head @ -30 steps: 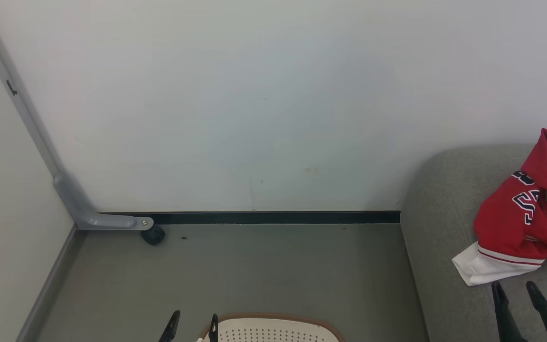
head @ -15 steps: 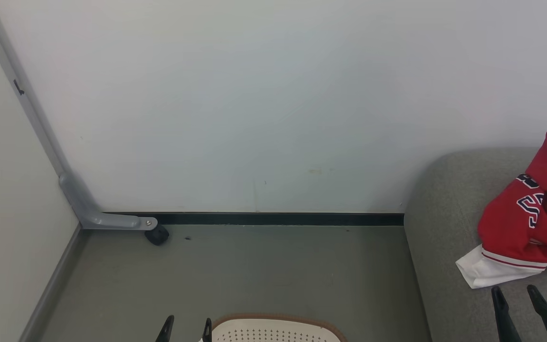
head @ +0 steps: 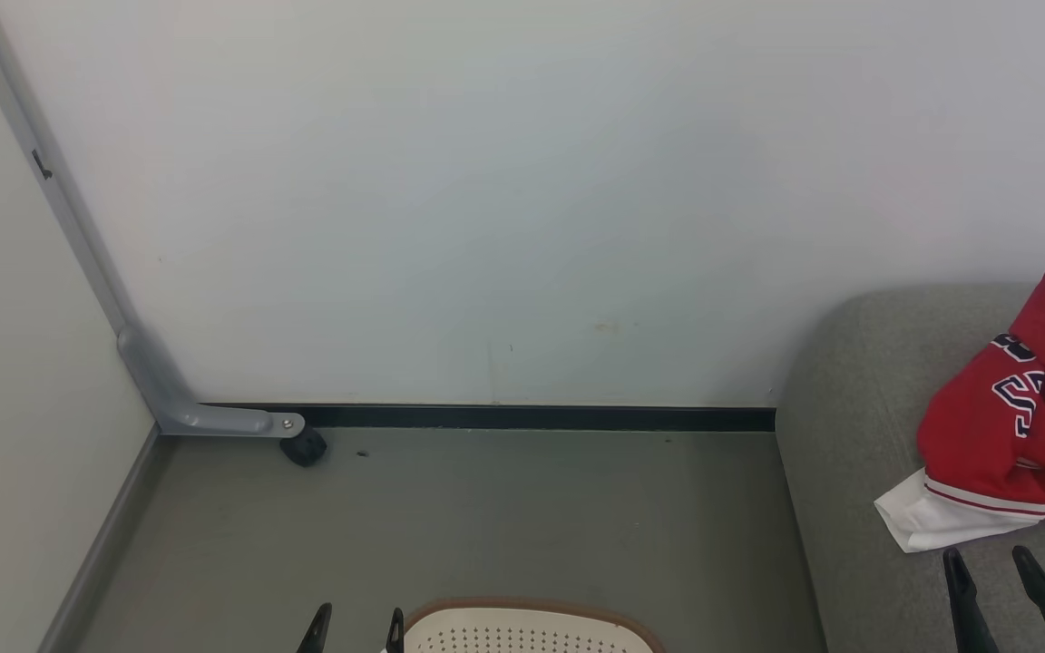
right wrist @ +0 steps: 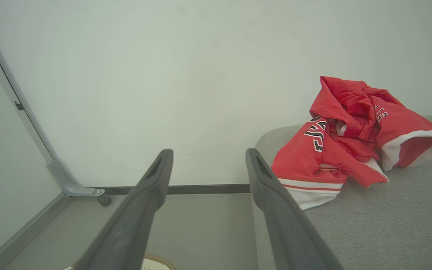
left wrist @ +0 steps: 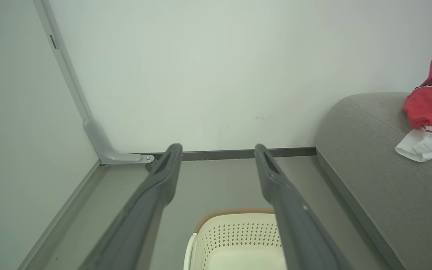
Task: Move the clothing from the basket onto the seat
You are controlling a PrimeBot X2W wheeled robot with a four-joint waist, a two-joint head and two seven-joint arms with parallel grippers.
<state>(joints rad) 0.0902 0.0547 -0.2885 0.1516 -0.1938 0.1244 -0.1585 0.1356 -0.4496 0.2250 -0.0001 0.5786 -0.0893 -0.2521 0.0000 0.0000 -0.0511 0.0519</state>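
Basket [left wrist: 234, 234] showing bare cream bottom, clothing [right wrist: 332, 150] heaped on seat [right wrist: 388, 225]

In the head view, the bottom edge cuts off the left gripper [head: 357, 618] and the right gripper [head: 985, 558] just below the fingertips. The same edge cuts the basket [head: 522, 626], just right of the left gripper, so most of its inside is out of frame. In the left wrist view, that gripper's right finger covers part of the basket's rim. The clothing [head: 999, 435], just ahead of the right gripper, runs off the right edge, as does the seat [head: 849, 453]. Folds hide part of the lettering, which cannot be read.
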